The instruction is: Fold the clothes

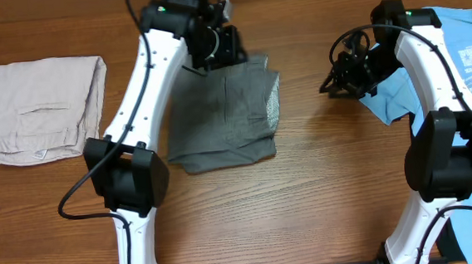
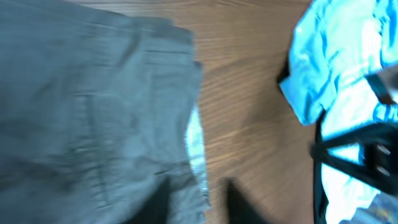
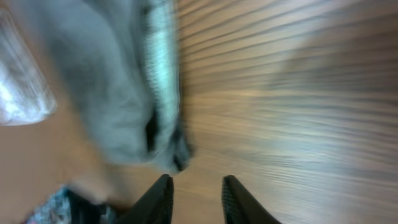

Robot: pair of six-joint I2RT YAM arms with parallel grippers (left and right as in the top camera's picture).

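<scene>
I saw the dark grey shorts (image 1: pixel 222 116) lying flat near the middle of the table (image 1: pixel 324 201), somewhat closer to its far edge than to the near one. They were folded into a rough rectangle, and a narrow strip of paler lining showed along the side facing the table's right edge.

My left gripper (image 1: pixel 217 46) hung over the far edge of the shorts, well above the cloth. On the left wrist feed the grey fabric filled the left half of the frame, and the hem with its pale strip ran down toward two dark blurred shapes at the bottom. That feed was too smeared for me to tell whether the fingers were apart, closed, or pinching the cloth.

My right gripper (image 1: pixel 336 77) sat over bare wood just beside the right side of the shorts, not touching them. On its wrist feed the two fingers (image 3: pixel 163 199) stood apart with only tabletop between them, gripping nothing, and the blurred grey cloth lay ahead and to one side.

Further out, a pair of pale beige shorts (image 1: pixel 43 108) lay folded near the left edge, well apart from the grey pair. A light blue T-shirt (image 1: pixel 463 49) with white print lay crumpled toward the far right corner, partly under the right arm.
</scene>
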